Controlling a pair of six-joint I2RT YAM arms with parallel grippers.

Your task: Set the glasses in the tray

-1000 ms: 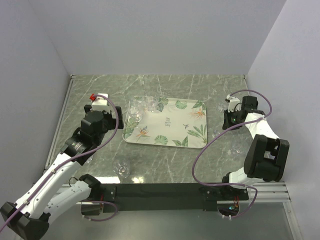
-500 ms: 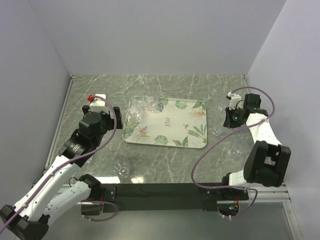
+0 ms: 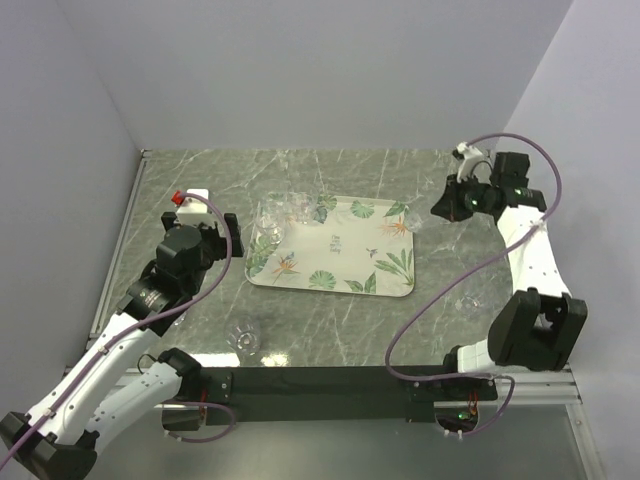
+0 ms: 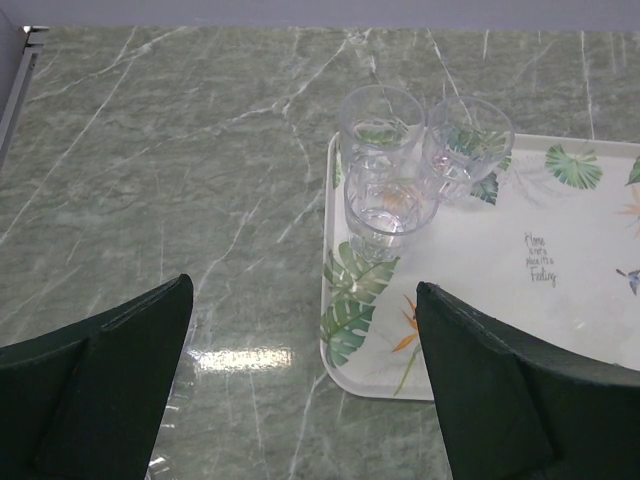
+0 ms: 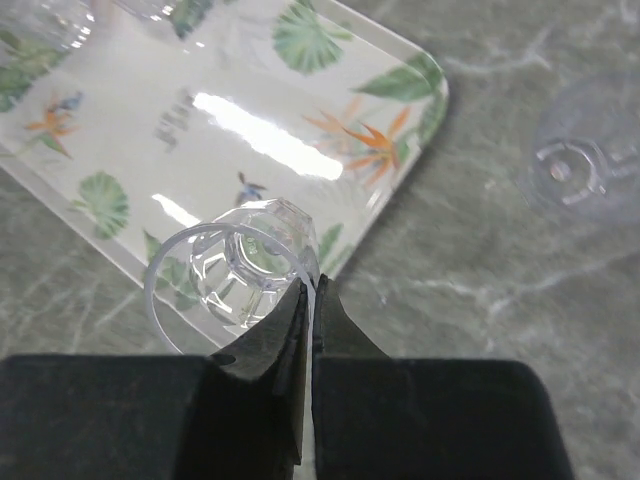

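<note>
**Right gripper** (image 5: 312, 292): the jaws are clamped on the rim wall of the held glass (image 5: 232, 272), with one finger inside the rim and one outside. Only the right wrist view shows this grip. From overhead, the held glass (image 3: 412, 219) is a faint glint at the far right corner of the tray (image 3: 335, 262), just ahead of the right gripper (image 3: 438, 207). The glass does not rest on the tray but hangs above it.

**Left gripper** (image 4: 302, 295): the jaws are wide apart with nothing between them, and they face the tray's far left corner.

The left wrist view shows three glasses (image 4: 392, 200) standing upright in that corner, packed close together. From overhead the three glasses (image 3: 290, 210) blur into one patch.

**Off the tray:**
- The right wrist view shows a stray glass (image 5: 588, 160) on the green marble table (image 5: 480, 260), just beside the tray corner.
- Only the overhead view shows a near glass (image 3: 245, 338) on the table in front of the left arm.
</note>
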